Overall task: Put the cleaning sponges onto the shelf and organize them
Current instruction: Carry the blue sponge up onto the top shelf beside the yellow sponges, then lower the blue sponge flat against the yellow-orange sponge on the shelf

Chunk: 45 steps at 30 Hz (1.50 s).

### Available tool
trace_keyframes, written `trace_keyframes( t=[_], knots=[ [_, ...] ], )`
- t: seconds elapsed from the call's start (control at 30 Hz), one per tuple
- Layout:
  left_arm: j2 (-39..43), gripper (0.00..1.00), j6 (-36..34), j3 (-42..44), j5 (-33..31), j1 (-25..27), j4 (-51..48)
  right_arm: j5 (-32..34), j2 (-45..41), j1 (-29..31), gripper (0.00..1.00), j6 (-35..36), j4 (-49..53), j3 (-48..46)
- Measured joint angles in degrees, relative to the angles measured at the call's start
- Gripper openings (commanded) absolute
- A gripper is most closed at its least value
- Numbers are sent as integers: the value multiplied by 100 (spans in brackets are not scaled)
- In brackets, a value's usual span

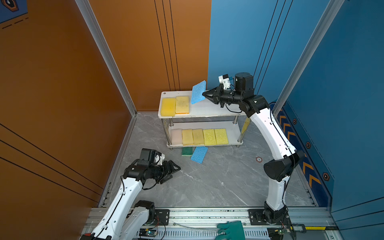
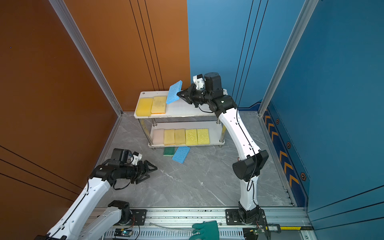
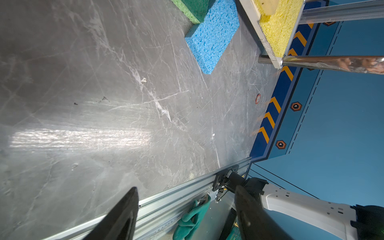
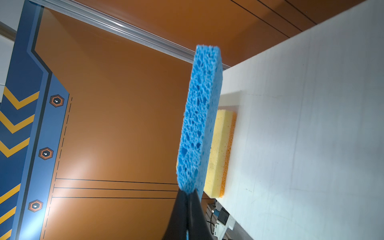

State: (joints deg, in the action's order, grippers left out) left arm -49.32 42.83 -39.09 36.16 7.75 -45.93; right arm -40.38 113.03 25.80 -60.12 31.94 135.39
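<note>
Grey marble-patterned tabletop (image 1: 218,182), walled in orange and blue, carries the two-tier white shelf with chrome posts (image 1: 216,111), its lower board holding a row of one pale pink-beige sponge (image 1: 176,136) and four yellow sponges (image 1: 209,136), its upper board two more yellow rectangular sponges (image 1: 182,104) toward the orange wall. Just before the shelf a porous light blue sponge (image 1: 199,154) lies touching a dark green sponge (image 1: 187,151). Clenched on one edge of another light blue sponge (image 1: 198,92), the right gripper (image 1: 204,94) holds it tilted above the upper board, while the left gripper (image 1: 176,172) hangs spread and empty near the tabletop pair.
</note>
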Motion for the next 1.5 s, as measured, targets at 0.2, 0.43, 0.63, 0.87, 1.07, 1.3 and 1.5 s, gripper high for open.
trace_keyframes(
  t=[0.2,0.43,0.63,0.87,1.07,1.3,1.5],
  knots=[
    [-35,73,-20,0,-9,0,2,-74,48,0,4,0,-4,-2],
    [-81,73,-22,0,-9,0,4,-146,55,0,4,4,-22,-229],
    [-101,73,-42,0,-9,0,4,-146,55,0,4,11,-28,-439],
    [-101,73,-42,0,-9,0,4,-166,55,0,5,26,-28,-595],
    [-101,73,-42,0,-9,0,4,-214,44,-35,5,28,-68,-811],
    [-101,73,-42,0,-9,-26,4,-372,-98,-151,5,28,-109,-1054],
    [-98,73,-37,0,-9,-26,7,-487,-197,-199,5,28,-109,-1158]
  ],
)
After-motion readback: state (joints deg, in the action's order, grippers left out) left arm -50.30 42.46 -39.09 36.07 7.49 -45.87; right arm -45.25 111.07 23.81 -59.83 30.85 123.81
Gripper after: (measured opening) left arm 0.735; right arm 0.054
